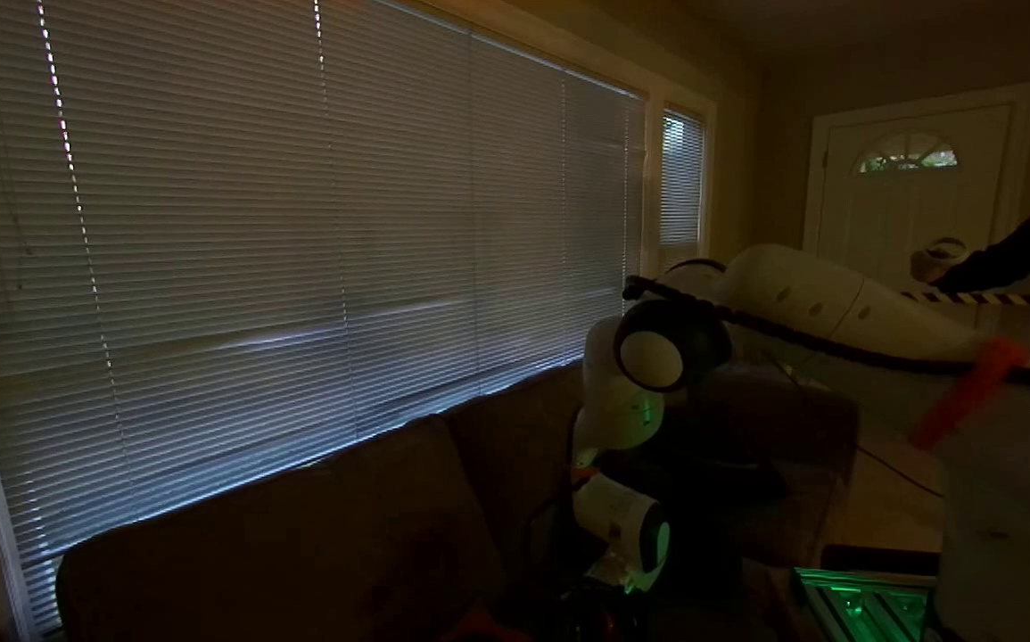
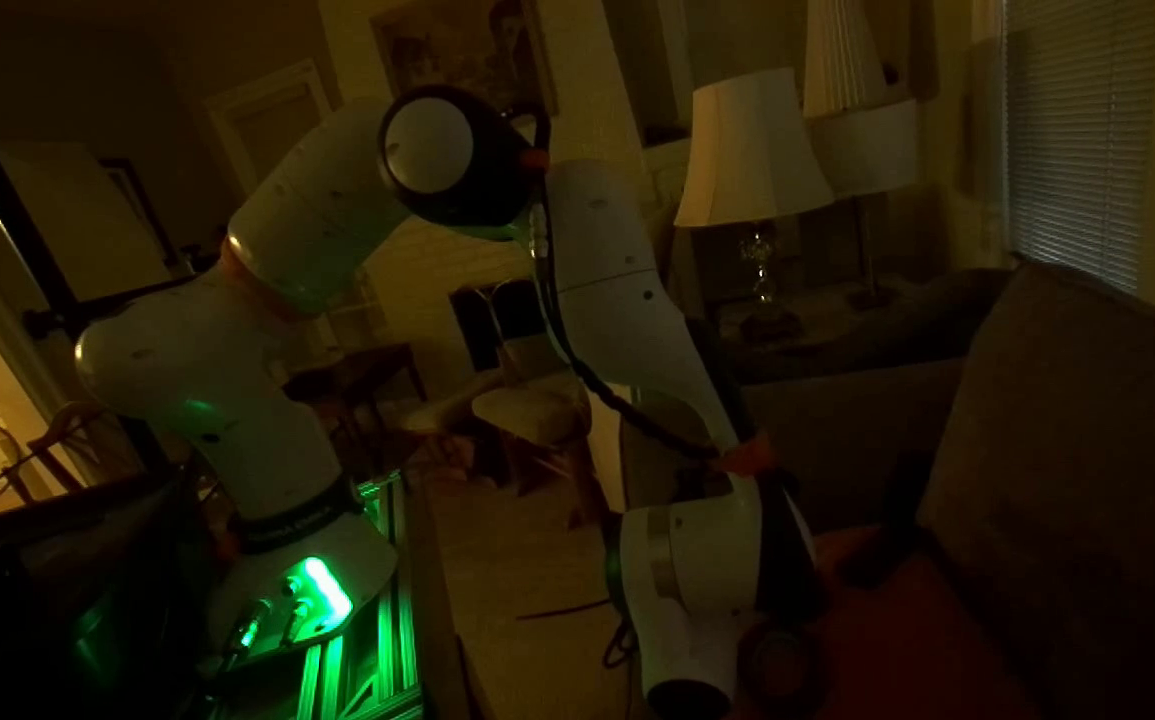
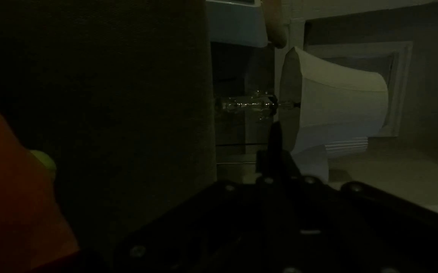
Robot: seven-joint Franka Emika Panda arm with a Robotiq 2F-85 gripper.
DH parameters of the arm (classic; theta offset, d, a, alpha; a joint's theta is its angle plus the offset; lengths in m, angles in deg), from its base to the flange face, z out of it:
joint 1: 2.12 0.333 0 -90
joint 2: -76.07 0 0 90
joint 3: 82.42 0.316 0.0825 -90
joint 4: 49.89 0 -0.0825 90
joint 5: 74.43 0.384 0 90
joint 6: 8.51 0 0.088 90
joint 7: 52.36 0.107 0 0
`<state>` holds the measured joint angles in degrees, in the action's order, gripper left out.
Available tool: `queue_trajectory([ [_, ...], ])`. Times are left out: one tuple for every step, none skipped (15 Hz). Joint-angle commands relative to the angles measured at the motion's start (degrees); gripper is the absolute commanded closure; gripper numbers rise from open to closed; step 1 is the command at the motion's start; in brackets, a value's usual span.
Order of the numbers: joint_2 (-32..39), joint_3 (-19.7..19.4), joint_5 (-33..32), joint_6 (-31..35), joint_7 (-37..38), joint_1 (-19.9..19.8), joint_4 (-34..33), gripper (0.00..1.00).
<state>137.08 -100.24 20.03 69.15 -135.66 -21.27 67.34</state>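
Evidently, an orange-red thing [image 3: 14,197], perhaps a cloth, is seen between eight and nine o'clock from the gripper [image 3: 275,132] in the wrist view, well apart from the fingertips and not touched by them. Its visible edge is slanted from eleven o'clock toward five o'clock, while the gripper is pointed at twelve; the thing's outline is cut off at the view's border, so its long axis cannot be told. A rounded yellow-green thing [image 3: 44,163] is seen against that edge, near nine o'clock from the fingertips, and is partly hidden. The gripper's fingers are pressed together into one slim tip, and nothing is seen pinched between them. Farther out, a broad brown surface [image 3: 127,83] is spread behind both things toward nine o'clock. The lamp [image 3: 340,94] is shown on its side, its shade placed at two o'clock. In an exterior view an orange-red patch [image 2: 922,620], likely the same thing, is seen on the sofa [image 2: 1087,430], at three o'clock from the robot's wrist [image 2: 697,560]. There the gripper is lost in darkness.
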Motion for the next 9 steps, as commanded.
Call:
queue_trajectory([
  [-1.6,-0.7,1.5,3.7,-1.6,1.8,3.0,0.99],
  [-2.0,-0.6,2.0,5.1,-1.9,2.3,3.8,0.99],
  [-2.8,-0.6,2.8,6.8,-2.6,2.9,5.1,0.99],
  [-3.8,-0.5,3.5,8.4,-3.2,3.6,6.4,0.99],
  [-4.6,-0.4,4.4,10.0,-3.6,4.2,7.5,0.99],
  [-5.7,-0.2,5.5,11.6,-4.3,5.1,8.8,0.99],
  [-6.6,0.1,6.6,13.1,-4.6,5.9,9.7,0.99],
  [-7.2,0.3,7.3,14.0,-4.8,6.5,10.1,0.99],
  [-7.6,0.4,7.7,14.7,-4.7,6.9,10.1,0.99],
])
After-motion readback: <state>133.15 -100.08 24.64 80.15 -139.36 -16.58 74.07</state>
